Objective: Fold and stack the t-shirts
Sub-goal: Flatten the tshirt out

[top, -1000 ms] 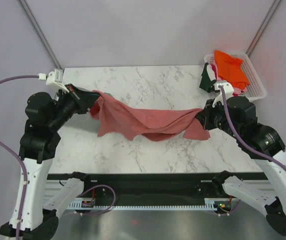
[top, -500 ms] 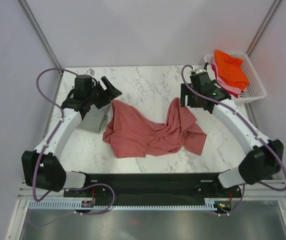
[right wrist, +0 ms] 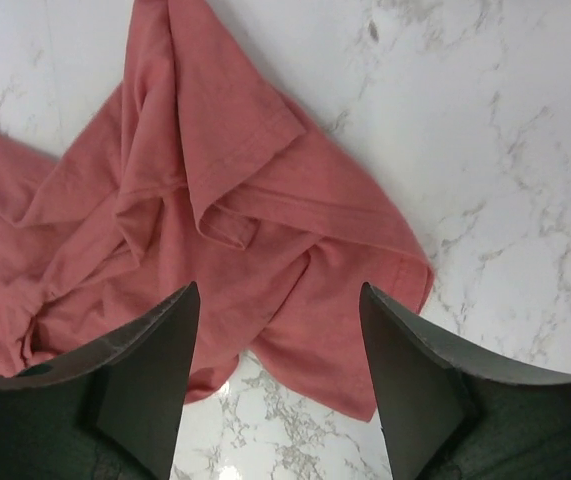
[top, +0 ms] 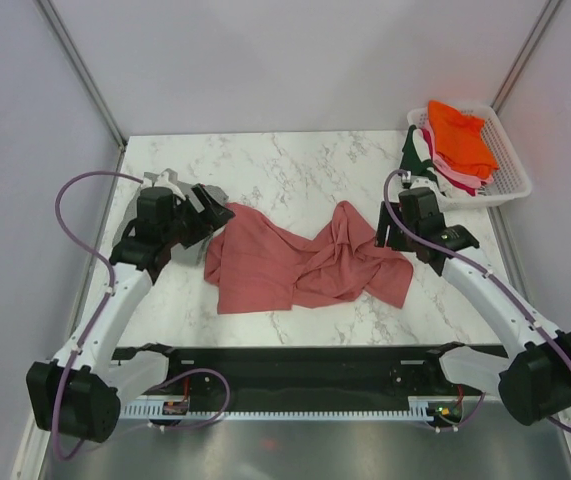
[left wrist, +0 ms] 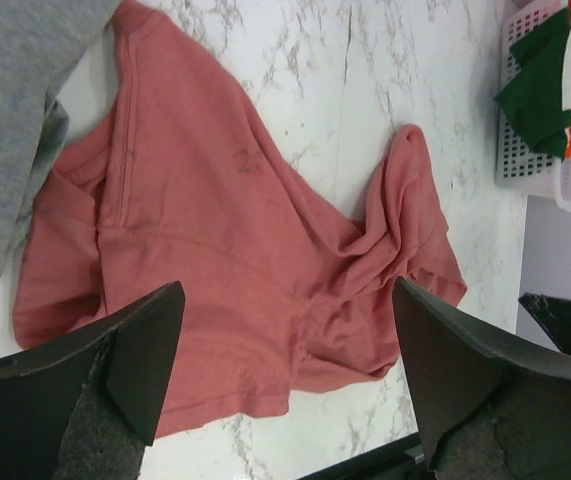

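Top external shows salmon-pink t-shirt (top: 300,265) rumpled mid bench (top: 295,160), left end effector (top: 210,205) and right end effector (top: 390,228) wide open, empty, beside its ends, likely poised to regrasp corners for flattening.

You see the salmon-pink tee (top: 295,265) lying crumpled, unfolded, at mid-tabletop (top: 295,165), a grey tee (left wrist: 10,130) at its left edge; the orange tee (top: 460,135) and dark green tee (top: 412,155) are heaped in the far-right basket (top: 510,150).
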`<state>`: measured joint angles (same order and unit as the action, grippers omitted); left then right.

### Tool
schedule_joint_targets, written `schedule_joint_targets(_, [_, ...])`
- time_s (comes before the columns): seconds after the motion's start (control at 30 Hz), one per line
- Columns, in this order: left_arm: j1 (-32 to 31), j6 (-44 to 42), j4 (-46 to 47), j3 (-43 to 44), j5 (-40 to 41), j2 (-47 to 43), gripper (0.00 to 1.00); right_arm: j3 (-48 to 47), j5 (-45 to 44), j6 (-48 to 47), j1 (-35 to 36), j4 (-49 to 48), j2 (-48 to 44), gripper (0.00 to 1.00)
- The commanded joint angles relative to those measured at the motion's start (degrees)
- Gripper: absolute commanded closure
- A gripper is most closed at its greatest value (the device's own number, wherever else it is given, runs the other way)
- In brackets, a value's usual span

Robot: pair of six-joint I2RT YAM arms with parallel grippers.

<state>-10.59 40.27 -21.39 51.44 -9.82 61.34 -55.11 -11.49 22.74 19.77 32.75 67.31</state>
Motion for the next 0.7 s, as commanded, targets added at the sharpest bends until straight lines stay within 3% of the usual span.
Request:
schedule_joint_targets(0.0, [0.13,-2.65,-0.57,-5.54,-2.91,-4.37,0.1,5.96,6.99,1.95,-0.08,-6.19,-1.12,0.27])
schedule_joint_targets(0.27, [0.13,-0.12,-6.55,-15.66,-2.31,-8.96,0.25,9.76,8.5,2.92,-0.08,-9.81,-3.06,0.27])
schedule_joint_targets(0.37, [-0.31,1.9,-7.44,-19.79,-3.18,-9.92,0.39,10.02,8.76,3.27,-0.08,-10.16,-3.76,0.26])
schedule_joint_targets(0.5, [-6.36,6.48,-8.67,-24.36,4.61,-13.61,0.39,10.29,8.94,3.1,-0.08,-10.25,-4.11,0.26])
schedule_joint_targets(0.67, [-7.08,8.86,-8.94,-27.71,6.92,-14.32,0.39,10.99,9.64,3.45,-0.08,-11.22,-4.64,0.25])
